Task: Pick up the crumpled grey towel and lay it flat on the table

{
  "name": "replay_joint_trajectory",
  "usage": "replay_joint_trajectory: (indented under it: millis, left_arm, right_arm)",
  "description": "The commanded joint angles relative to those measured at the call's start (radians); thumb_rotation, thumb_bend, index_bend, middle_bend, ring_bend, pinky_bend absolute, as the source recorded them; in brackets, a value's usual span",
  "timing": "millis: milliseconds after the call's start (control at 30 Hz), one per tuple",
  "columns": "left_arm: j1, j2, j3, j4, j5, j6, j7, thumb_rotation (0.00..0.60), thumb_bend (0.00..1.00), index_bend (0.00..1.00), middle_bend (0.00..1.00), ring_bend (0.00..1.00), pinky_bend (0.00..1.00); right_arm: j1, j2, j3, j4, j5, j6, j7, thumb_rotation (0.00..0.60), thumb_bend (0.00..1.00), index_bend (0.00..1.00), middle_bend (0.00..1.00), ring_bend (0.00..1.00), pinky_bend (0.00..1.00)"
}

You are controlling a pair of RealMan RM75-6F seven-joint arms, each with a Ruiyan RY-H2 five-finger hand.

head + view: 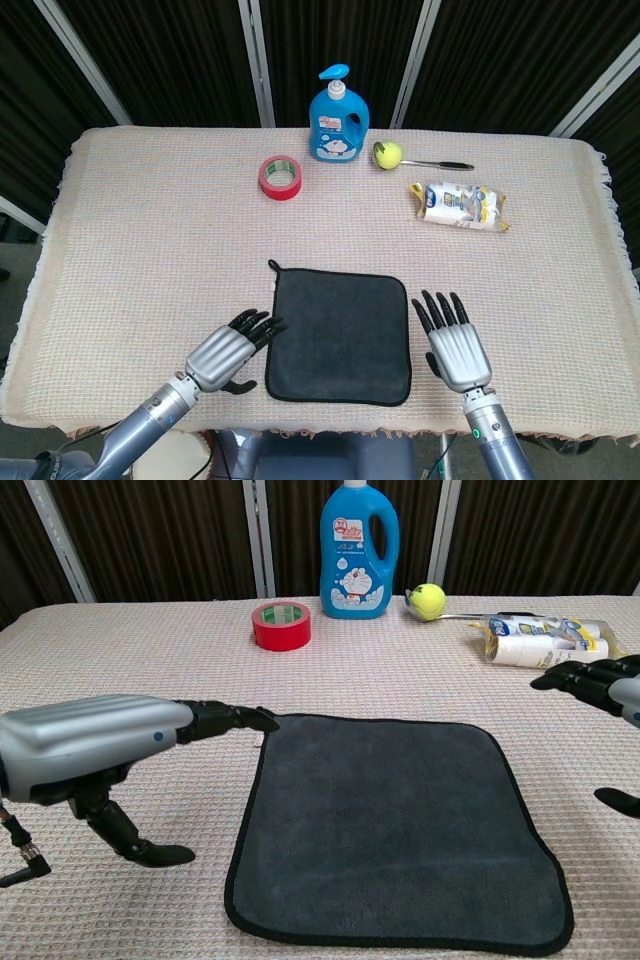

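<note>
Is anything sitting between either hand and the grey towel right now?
Nothing visible. The towel lies flat on the table, with the left hand and right hand open at its two sides and only bare tablecloth between.

towel (340, 335): dark charcoal grey, plain, edged in a black binding; a small black loop is seen at one corner.

table cover (150, 230): pale beige-pink, a fine woven grid pattern throughout, with a whitish fringe along the edges.

left hand (228, 350) and right hand (455, 345): silver-grey ribbed backs, black fingers.

detergent bottle (337, 118): bright blue, white-and-blue cartoon label with a red patch, blue pump top.

tape roll (280, 177): red outside, a green-tinted inner ring.

ball-headed utensil (387, 154): yellow-green ball, silver stem, black handle.

packet (460, 205): white with yellow ends and blue print.

backdrop (150, 60): black pleated curtain crossed by pale grey bars.
</note>
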Motion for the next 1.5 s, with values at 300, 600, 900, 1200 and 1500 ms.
replay_joint_trajectory:
  millis: [300,600,900,1200,1500]
  left_arm:
    - [0.158,0.171,0.051,-0.019,0.092,0.229,-0.148,0.600,0.05,0.00,0.01,0.00,0.03]
    - [0.263,0.250,0.073,0.026,0.175,0.389,-0.227,0.600,0.03,0.00,0.00,0.00,0.03]
    - [0.291,0.280,0.057,0.034,0.206,0.421,-0.301,0.600,0.03,0.00,0.00,0.00,0.03]
    - [0.298,0.280,0.047,0.031,0.217,0.404,-0.306,0.600,0.03,0.00,0.00,0.00,0.03]
    - [0.303,0.280,0.035,0.031,0.219,0.391,-0.318,0.600,0.03,0.00,0.00,0.00,0.03]
  right_arm:
    - [0.021,0.067,-0.064,0.000,-0.173,-0.078,0.178,0.600,0.41,0.00,0.00,0.00,0.00]
    - [0.066,0.108,-0.096,0.037,-0.280,-0.170,0.352,0.600,0.41,0.00,0.00,0.00,0.00]
    - [0.085,0.126,-0.146,0.078,-0.387,-0.216,0.418,0.600,0.48,0.01,0.00,0.00,0.00]
    - [0.084,0.104,-0.165,0.091,-0.368,-0.282,0.351,0.600,0.52,0.04,0.00,0.00,0.00]
    - [0.075,0.071,-0.177,0.088,-0.343,-0.326,0.259,0.600,0.52,0.07,0.00,0.00,0.00]
